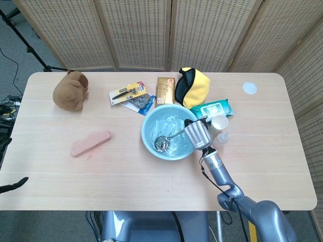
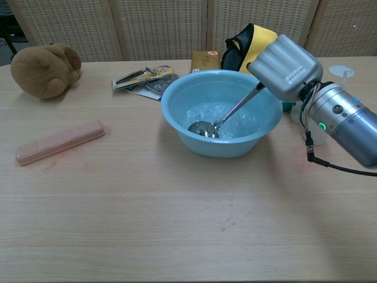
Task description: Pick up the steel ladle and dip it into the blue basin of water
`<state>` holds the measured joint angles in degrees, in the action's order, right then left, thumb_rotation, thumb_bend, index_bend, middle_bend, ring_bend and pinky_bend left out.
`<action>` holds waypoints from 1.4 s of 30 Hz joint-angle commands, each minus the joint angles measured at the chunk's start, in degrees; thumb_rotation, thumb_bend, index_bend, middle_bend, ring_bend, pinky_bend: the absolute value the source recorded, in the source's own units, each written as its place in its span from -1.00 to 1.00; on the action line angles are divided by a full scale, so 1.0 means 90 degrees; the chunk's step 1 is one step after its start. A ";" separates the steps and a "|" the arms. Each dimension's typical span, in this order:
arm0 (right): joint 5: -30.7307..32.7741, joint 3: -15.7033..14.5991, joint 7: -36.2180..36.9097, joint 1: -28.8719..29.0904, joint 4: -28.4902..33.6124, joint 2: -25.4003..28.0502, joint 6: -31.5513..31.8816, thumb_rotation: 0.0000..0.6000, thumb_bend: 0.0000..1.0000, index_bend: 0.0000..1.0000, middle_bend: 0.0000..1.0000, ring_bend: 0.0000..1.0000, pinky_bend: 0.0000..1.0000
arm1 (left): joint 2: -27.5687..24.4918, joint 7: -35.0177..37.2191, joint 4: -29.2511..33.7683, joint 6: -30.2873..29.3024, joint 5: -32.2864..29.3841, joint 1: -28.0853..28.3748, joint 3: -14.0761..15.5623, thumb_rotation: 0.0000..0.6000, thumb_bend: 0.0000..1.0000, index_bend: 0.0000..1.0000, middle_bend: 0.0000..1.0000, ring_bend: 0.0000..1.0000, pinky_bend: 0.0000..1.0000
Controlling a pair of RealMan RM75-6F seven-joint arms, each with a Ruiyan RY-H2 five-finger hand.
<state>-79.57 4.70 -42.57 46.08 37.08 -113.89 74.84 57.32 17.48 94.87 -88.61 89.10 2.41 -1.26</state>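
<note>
The blue basin (image 1: 149, 136) (image 2: 177, 121) of water stands at the table's middle. My right hand (image 1: 196, 134) (image 2: 285, 66) hovers over the basin's right rim and grips the handle of the steel ladle (image 1: 166, 139) (image 2: 219, 118). The ladle slants down to the left, and its bowl sits in the rippling water near the basin's front left. The fingers themselves are hidden behind the hand's grey back. My left hand shows only its black finger tips, at the head view's left edge.
Behind the basin lie a yellow and black pouch (image 1: 193, 86), a gold packet (image 1: 164, 90), a carded tool pack (image 1: 128, 93) and a wipes pack (image 1: 216, 108). A white cup (image 1: 219, 123) stands just right of my hand. A brown plush (image 1: 70, 91) and pink case (image 1: 91, 143) lie left.
</note>
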 commanded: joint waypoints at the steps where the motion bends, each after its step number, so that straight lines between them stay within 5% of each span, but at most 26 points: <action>1: 0.0300 0.0365 -0.0419 -0.0152 0.1102 0.0289 0.0052 1.00 1.00 0.60 0.86 0.89 1.00 | 0.0001 -0.0004 0.0007 -0.0002 0.0023 -0.0003 0.0014 1.00 -0.96 -1.00 -1.00 -1.00 -1.00; 7: 0.1245 0.1210 -0.1298 -0.0209 0.2736 0.0678 -0.0104 1.00 1.00 0.61 0.86 0.89 1.00 | 0.0008 -0.0043 0.0026 0.0003 0.0074 0.0000 0.0041 1.00 -0.96 -1.00 -1.00 -1.00 -1.00; 13: 0.1993 0.1762 -0.2174 -0.0163 0.3666 0.0997 -0.0119 1.00 1.00 0.61 0.86 0.89 1.00 | 0.0005 -0.0027 0.0021 0.0011 0.0070 0.0003 0.0043 1.00 -0.96 -1.00 -1.00 -1.00 -1.00; 35: 0.3893 0.2995 -0.2859 0.0129 0.4967 0.1346 0.0246 1.00 1.00 0.61 0.86 0.89 1.00 | 0.0008 -0.0035 0.0030 0.0056 0.0077 0.0029 0.0054 1.00 -0.96 -1.00 -1.00 -1.00 -1.00; 42: 0.4070 0.3064 -0.2965 0.0236 0.5278 0.1495 0.0418 1.00 1.00 0.61 0.86 0.89 1.00 | 0.0006 -0.0036 0.0037 0.0061 0.0090 0.0033 0.0062 1.00 -0.96 -1.00 -1.00 -1.00 -1.00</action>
<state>-43.25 32.10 -69.00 47.98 84.24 -100.69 78.31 57.38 17.15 95.20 -88.06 89.91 2.71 -0.70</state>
